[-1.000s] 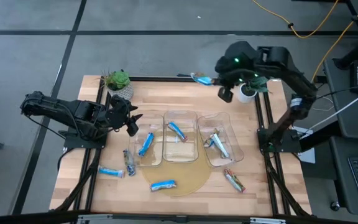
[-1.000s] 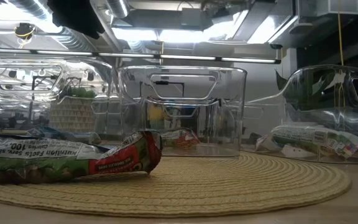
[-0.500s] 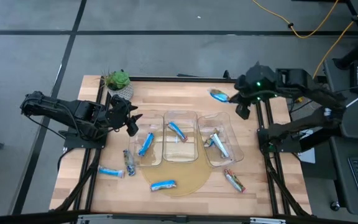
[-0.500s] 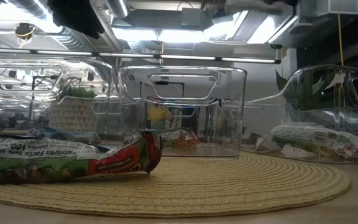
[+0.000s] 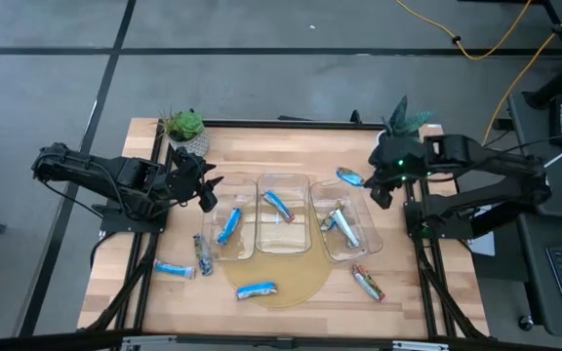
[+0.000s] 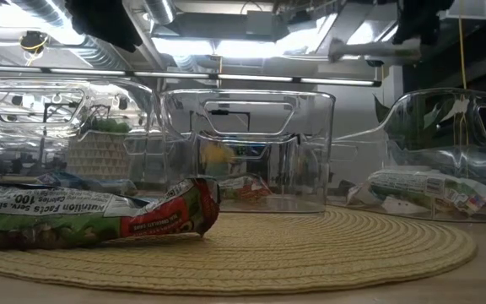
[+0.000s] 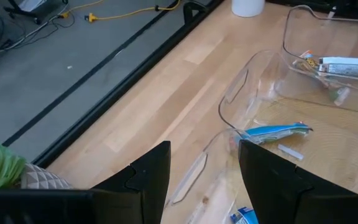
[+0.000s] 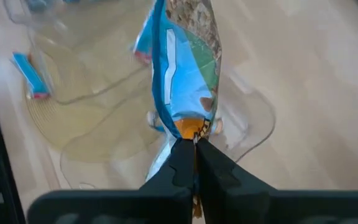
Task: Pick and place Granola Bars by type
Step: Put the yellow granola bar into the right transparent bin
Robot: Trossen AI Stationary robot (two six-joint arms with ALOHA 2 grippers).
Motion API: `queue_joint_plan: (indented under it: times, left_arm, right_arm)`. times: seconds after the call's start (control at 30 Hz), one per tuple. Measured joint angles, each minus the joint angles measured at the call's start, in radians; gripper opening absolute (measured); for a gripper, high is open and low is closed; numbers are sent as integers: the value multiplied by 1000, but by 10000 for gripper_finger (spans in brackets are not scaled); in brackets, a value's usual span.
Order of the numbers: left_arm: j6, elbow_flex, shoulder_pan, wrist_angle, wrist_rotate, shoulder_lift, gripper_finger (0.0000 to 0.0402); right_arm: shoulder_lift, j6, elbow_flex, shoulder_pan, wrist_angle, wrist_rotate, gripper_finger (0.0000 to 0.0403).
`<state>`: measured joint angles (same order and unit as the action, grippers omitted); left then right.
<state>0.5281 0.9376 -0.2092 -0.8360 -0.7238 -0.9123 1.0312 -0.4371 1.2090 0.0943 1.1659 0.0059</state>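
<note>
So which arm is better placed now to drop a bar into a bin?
Right: the right gripper is shut on a granola bar, beside the right-hand bin. The left gripper is open, empty.

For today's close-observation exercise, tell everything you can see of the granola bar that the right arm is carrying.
The carried granola bar is a small wrapped bar in a shiny wrapper of bright blue and white with a green patch and orange near one end. The right hand is shut on that orange end, so the bar sticks out forward from the fingers. In the high view it hangs in the air, just at the far edge of the right clear bin. Nothing but the fingers touches it.
</note>
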Motion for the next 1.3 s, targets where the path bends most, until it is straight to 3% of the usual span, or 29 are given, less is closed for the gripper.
queue_joint_plan:
  times: [0.27,0.57,1.03,1.3]
  left_arm:
    - [9,0,0,-8,18,0,180]
    - [38,-1,0,-10,8,-4,180]
    - [87,-1,0,-10,10,-79,180]
    - [107,-1,0,-5,30,-153,180]
  right_arm:
    - [5,-135,-119,-89,-71,21,10]
    - [5,-386,-218,-176,-159,204,13]
    - [6,-604,-438,-268,-282,203,12]
    - [22,-636,-497,-284,-346,186,12]
